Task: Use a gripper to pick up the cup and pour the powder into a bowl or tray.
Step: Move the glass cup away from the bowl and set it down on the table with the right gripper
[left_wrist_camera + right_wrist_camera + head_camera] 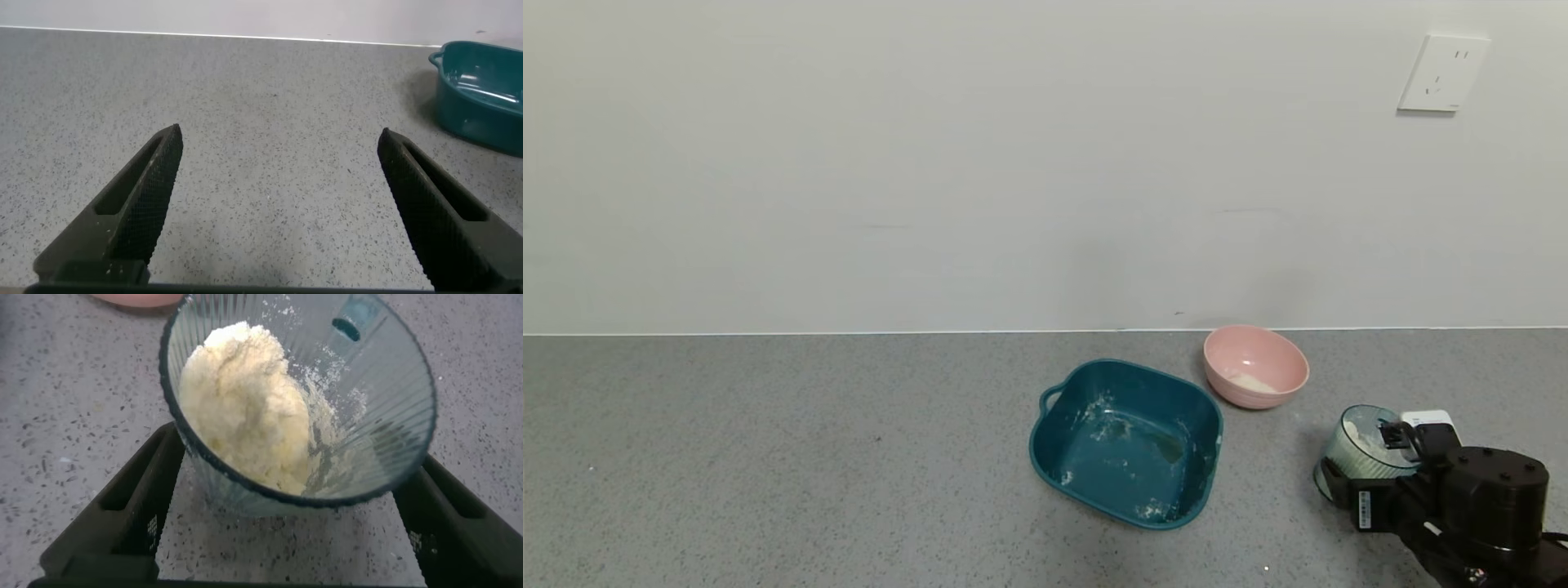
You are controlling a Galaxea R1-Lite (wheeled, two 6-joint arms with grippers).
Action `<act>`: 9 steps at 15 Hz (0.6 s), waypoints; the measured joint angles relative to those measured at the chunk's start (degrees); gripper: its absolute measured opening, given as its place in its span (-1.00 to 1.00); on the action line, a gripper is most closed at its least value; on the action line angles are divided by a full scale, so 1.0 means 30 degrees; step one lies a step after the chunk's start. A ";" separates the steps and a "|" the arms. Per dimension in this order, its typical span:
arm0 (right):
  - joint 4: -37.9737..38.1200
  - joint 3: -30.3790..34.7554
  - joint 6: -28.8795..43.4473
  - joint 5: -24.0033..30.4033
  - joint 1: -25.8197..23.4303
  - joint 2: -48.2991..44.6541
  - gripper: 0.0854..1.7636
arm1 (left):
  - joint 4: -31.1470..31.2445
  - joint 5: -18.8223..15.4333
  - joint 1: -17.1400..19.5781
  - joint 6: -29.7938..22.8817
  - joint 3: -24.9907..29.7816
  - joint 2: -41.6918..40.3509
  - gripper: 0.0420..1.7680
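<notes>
The ribbed pale green cup (1352,457) is at the front right of the counter, standing upright between the fingers of my right gripper (1368,461). In the right wrist view the two black fingers (135,490) press on either side of the cup (384,400), which holds a clumpy heap of white powder (245,400). The pink bowl (1255,365) stands behind it near the wall, with a little powder inside. My left gripper (278,139) is open and empty over bare counter, out of the head view.
A dark teal tray (1127,482) with a handle and powder smears sits left of the bowl and cup; its end shows in the left wrist view (482,98). Grey speckled counter runs to the white wall, which carries an outlet (1443,73).
</notes>
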 joint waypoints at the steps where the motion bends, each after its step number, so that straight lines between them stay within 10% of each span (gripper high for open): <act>1: -0.0008 0.0240 0.0016 0.0000 0.0073 -0.0386 0.90 | 0.0000 0.0000 0.0000 0.0000 0.0000 0.0000 0.94; 9: 0.0004 0.1556 0.0000 -0.1012 0.0065 -0.3389 0.92 | 0.0000 0.0000 0.0000 0.0000 0.0000 0.0000 0.94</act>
